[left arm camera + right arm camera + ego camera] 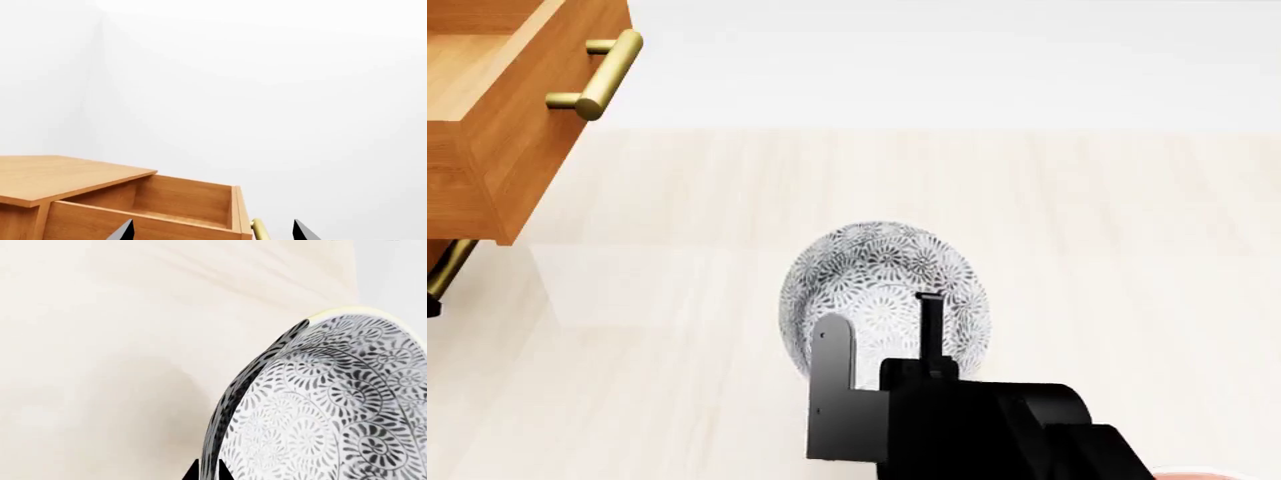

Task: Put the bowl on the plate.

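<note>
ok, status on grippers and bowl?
Right gripper shut on bowl rim, bowl tilted. Left gripper open by open drawer. Plate not clearly in view.

The right wrist view shows the bowl [327,405] very close to the camera, tilted so that its rim runs in a curve across the picture and its inside, covered with a dense grey-black flower pattern, faces the lens. The two dark fingertips [192,473] of the right gripper [207,472] appear at the edge of the picture, one on each side of the bowl's rim, with the rim pinched between them. Behind the bowl there is a pale cream tabletop [100,365] with a faint wood grain.
</note>
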Motion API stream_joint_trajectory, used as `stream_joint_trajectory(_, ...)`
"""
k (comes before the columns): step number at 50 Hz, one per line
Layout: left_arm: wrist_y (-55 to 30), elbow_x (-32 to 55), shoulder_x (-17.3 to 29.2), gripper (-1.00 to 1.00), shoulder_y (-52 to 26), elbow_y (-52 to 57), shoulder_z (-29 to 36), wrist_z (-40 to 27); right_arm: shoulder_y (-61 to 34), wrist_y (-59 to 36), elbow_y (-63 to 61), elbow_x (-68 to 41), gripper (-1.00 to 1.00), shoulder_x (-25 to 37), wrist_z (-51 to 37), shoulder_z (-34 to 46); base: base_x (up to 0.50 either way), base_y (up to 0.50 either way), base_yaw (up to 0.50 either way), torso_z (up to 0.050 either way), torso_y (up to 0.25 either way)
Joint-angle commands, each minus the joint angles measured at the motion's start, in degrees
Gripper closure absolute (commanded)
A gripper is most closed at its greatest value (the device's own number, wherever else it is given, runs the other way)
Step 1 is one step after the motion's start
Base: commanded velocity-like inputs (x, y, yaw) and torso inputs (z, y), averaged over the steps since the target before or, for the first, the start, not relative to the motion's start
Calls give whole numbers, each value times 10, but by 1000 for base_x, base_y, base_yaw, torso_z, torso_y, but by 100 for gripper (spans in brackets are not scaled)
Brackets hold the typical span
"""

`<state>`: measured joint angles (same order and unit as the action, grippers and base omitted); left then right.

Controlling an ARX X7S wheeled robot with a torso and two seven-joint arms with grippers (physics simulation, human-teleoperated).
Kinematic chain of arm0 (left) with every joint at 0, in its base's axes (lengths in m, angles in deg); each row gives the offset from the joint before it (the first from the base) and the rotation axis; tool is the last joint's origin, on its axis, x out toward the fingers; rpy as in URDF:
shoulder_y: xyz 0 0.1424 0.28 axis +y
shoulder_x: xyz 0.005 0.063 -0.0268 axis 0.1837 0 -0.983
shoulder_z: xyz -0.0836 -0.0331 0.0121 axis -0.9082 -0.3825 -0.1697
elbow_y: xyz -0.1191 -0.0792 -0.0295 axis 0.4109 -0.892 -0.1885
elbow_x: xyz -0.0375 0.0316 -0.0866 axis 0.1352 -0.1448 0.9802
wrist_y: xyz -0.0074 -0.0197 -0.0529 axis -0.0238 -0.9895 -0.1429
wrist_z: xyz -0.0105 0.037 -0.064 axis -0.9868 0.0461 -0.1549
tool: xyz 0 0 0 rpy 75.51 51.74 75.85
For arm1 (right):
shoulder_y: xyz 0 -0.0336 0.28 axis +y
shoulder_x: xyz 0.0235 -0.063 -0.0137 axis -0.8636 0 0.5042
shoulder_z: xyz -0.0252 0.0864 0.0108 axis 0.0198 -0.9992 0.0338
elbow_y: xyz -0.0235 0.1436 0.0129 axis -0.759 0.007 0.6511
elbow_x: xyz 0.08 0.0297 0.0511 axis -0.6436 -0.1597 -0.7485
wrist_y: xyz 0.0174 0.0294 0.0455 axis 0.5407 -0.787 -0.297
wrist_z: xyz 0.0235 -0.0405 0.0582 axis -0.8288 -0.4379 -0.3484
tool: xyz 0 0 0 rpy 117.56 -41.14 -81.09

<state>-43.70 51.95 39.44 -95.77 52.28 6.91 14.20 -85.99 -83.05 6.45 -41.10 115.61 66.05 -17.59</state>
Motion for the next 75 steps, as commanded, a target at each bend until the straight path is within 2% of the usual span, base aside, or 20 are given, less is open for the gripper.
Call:
stream_joint_trajectory(1, -6, 7, 4, -100, -2, 10, 0, -5, -38, -77, -133, 30, 100, 53, 37, -14, 0, 0, 0, 0, 0)
stream_joint_trajectory(15, -11, 16, 8, -100, 1, 24, 1, -10, -112, -215, -360, 61, 100, 139, 132, -46, 0, 0, 0, 0, 1)
stream_joint_trajectory(26, -24, 30, 14, -100, -1, 49, -4, -19, -176, -303, -472, 78, 100, 186, 198, -80, 0, 0, 0, 0, 0)
stream_joint_trajectory(34, -24, 32, 15, -100, 2, 53, -1, -21, -177, -344, -537, 84, 100, 239, 224, -94, 0, 0, 0, 0, 1)
stream_joint_trajectory(50, -28, 38, 20, -100, -2, 55, 5, -22, -129, -398, -622, 73, 100, 320, 216, -142, 0, 0, 0, 0, 0)
stream_joint_trajectory(57, -32, 44, 20, -100, -3, 60, 7, -26, -94, -419, -660, 58, 100, 355, 205, -173, 0, 0, 0, 0, 0)
stream_joint_trajectory(67, -28, 44, 20, -100, -5, 57, 10, -28, 12, -443, -728, 7, 100, 413, 154, -266, 0, 0, 0, 0, 1)
stream_joint_trajectory(71, -31, 47, 22, -100, -10, 59, 11, -29, 113, -425, -734, 10, 100, 426, 148, -359, 0, 0, 0, 0, 0)
stream_joint_trajectory(75, -30, 48, 23, -100, -9, 58, 14, -28, 243, -390, -734, 130, 100, 381, 244, -480, 0, 0, 0, 0, 0)
